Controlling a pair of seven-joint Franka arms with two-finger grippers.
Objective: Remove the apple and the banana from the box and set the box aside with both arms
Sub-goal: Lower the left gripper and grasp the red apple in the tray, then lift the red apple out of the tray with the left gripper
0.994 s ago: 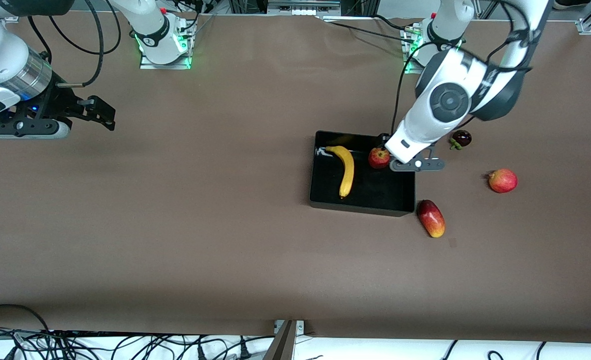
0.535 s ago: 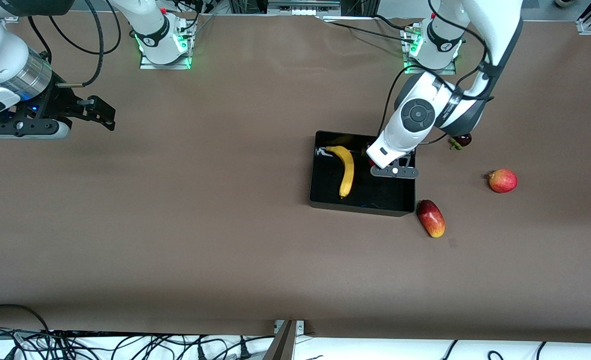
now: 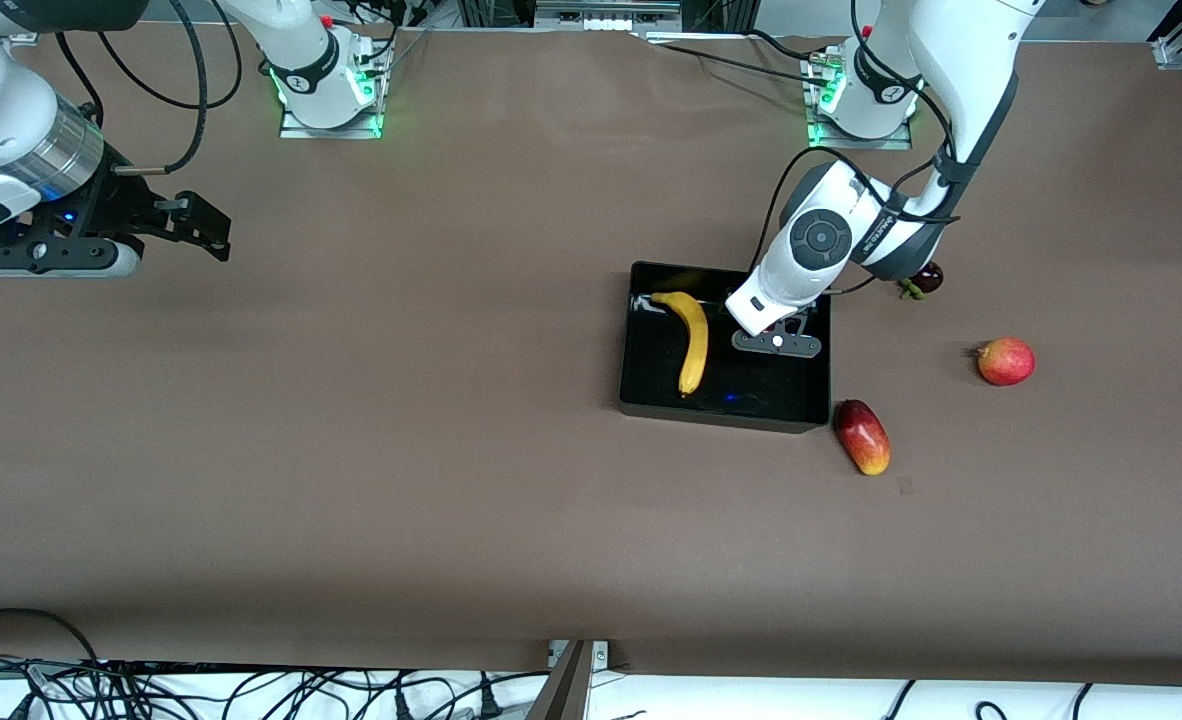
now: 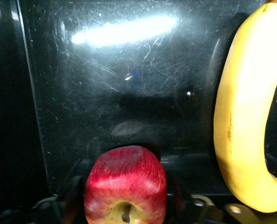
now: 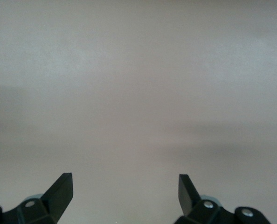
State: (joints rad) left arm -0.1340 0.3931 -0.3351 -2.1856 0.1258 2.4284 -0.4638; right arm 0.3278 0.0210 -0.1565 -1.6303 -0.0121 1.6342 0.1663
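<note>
The black tray (image 3: 726, 410) lies on the brown table with the yellow banana (image 3: 693, 340) in it. My left gripper (image 3: 777, 338) is low inside the tray beside the banana, starting to close on the small red-yellow apple (image 4: 126, 186). The arm hides the apple in the front view. The left wrist view shows the tray floor (image 4: 120, 93) and the banana (image 4: 243, 116) beside the apple. The mango (image 3: 862, 436) lies by the tray's near corner. The round red fruit (image 3: 1006, 361) and the mangosteen (image 3: 923, 277) lie toward the left arm's end. My right gripper (image 3: 201, 228) waits open and empty over bare table.
The left arm's elbow partly covers the mangosteen. Cables and the table's front edge (image 3: 571, 665) run along the side nearest the camera. The right wrist view shows only its two fingertips (image 5: 61, 189) over brown table.
My left gripper has come down around the apple in the tray and begun to close. The right arm has not moved.
</note>
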